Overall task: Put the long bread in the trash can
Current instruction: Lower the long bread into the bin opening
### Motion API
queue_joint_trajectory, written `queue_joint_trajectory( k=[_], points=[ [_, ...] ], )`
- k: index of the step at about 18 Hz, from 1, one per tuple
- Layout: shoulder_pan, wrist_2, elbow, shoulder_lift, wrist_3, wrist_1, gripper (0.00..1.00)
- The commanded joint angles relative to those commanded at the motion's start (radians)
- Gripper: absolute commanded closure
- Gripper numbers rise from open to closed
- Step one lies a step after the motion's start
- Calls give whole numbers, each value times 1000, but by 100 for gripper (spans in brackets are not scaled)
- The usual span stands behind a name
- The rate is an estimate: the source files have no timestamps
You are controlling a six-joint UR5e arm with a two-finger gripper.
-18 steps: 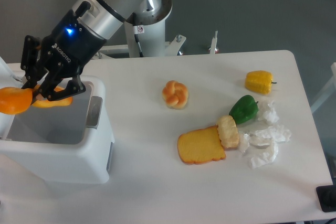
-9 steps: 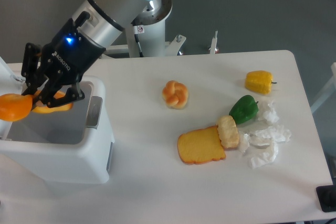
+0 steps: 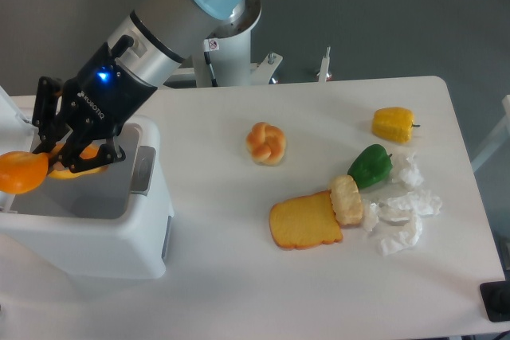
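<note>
Glossy orange, the long bread [image 3: 24, 171] hangs lengthwise across the open mouth of the trash can [image 3: 88, 232], its left end jutting past the bin's left rim. I read the gripper [image 3: 60, 157] as clenched on the loaf near its middle, fingers either side. Against the frames a second and half a second back, the loaf sits lower and slightly further over the grey interior, and the wrist has tilted down with it; I judge the descent into the bin nearly complete, release not yet made. The overhanging end may catch the rim. Elsewhere on the table [image 3: 319, 109]: knotted bun [image 3: 266, 142], toast slice [image 3: 303, 221], green pepper [image 3: 370, 165], yellow pepper [image 3: 394, 123], crumpled tissue [image 3: 405, 212], all well apart from the bin.
</note>
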State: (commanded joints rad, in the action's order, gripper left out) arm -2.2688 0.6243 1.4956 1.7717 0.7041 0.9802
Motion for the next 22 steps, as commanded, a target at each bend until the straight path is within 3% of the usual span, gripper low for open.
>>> queue_joint_trajectory(
  k=[16,19,21,22],
  points=[
    [3,2,57,2,38,0,77],
    [3,2,57,2,41,0,69],
    [3,2,58,2,41,0,52],
    [3,2,58,2,41,-2,50]
  ],
)
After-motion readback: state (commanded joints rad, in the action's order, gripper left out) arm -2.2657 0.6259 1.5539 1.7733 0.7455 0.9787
